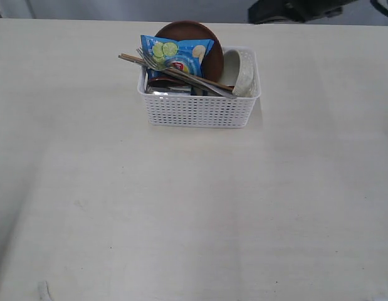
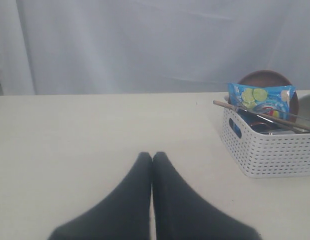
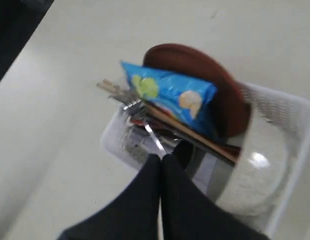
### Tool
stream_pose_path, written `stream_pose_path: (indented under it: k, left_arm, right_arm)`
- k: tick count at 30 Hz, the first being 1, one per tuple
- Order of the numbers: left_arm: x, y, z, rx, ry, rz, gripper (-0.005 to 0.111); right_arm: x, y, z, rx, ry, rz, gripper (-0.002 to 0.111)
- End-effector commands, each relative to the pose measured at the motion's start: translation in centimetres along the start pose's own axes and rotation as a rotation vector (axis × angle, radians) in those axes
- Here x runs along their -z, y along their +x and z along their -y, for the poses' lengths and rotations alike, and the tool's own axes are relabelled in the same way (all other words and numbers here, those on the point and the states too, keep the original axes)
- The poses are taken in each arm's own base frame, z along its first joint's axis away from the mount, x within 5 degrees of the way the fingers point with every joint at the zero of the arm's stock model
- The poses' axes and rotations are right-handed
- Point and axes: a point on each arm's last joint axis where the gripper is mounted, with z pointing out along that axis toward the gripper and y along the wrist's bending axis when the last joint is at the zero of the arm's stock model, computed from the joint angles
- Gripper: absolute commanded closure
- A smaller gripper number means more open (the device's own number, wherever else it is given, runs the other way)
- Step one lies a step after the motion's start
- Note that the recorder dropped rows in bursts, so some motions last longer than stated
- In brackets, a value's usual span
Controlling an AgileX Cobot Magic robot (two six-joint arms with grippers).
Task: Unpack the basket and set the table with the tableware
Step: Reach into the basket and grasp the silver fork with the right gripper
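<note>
- Exterior view: the white basket [image 1: 200, 111] sits in the middle of the table [image 1: 194, 219], toward the far edge, and it's still fully packed.
- The brown plate [image 1: 209, 39] stands on edge along the basket's far wall, with the blue chip bag [image 1: 176, 53] leaning in front of it.
- The off-white bowl [image 1: 242, 72] is tipped on its side at the right end.
- The fork [image 1: 151, 61] and chopsticks [image 1: 127, 58] lie slanted across the top, and their ends poke out past the left rim. I can spot only the right claw in this view.
- Left wrist view: the left claw [image 2: 152, 156] is closed, fingertips pressed together with nothing between them. It hangs over bare table, well apart from the basket.
- Right wrist view (bit blurry): the right claw [image 3: 161, 159] is also closed tight and empty. Its tips are high up, near the bowl end of the basket. The bowl, plate and chip bag are all clearly still inside.
</note>
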Motion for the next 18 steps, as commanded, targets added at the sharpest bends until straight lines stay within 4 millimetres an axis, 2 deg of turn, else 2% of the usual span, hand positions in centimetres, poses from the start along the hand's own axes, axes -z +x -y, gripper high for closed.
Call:
stream_pose_path:
  k: [1,2,4,8,12,18]
  left_arm:
    - [0.0,0.0,0.0,0.009,0.004,0.011,0.107]
    - [0.0,0.0,0.0,0.009,0.004,0.011,0.107]
    - [0.0,0.0,0.0,0.009,0.004,0.011,0.107]
    - [0.0,0.0,0.0,0.009,0.004,0.011,0.107]
    - [0.0,0.0,0.0,0.009,0.004,0.011,0.107]
    - [0.0,0.0,0.0,0.009,0.004,0.011,0.107]
  right_arm:
    - [-3.3,-0.3,-5.2,0.394,-0.005,-0.176,0.108]
    - [-4.2,-0.6,-6.3,0.489,0.035,-0.216,0.108]
    - [-5.7,-0.9,-8.4,0.573,0.086,-0.252,0.108]
    - [-8.2,-2.0,-11.1,0.655,0.168,-0.290,0.108]
    - [-10.1,-2.8,-11.5,0.611,0.193,-0.387,0.108]
    - [-13.6,-3.8,-10.4,0.630,0.223,-0.505,0.106]
